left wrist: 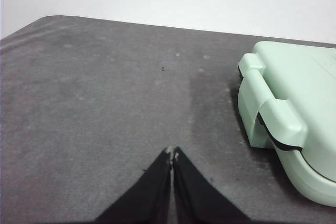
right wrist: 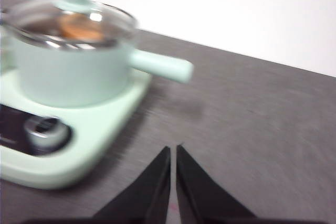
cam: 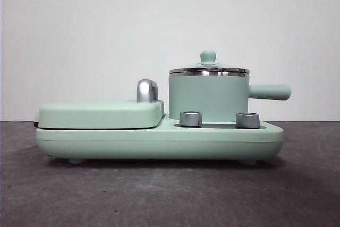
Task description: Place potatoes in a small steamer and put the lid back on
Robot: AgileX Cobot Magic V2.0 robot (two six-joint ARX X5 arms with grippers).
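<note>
Front view: the steamer stands right of centre on the cooker, lid seated, handle pointing right; its wall hides the contents, and neither arm shows.

Left wrist: my left tool is clenched and empty over bare bench, griddle cover at right, steamer out of frame.

Right wrist, blurred: my right tool is clenched, empty and nearer; an orange potato shows through the glass upper left.

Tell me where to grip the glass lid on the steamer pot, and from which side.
Grip the small mint knob at the centre of the glass lid, coming straight down from above. It stands upright and proud of the lid, narrow enough for two jaws; the steel rim sits flush on the steamer pot, leaving no edge to pinch.
</note>
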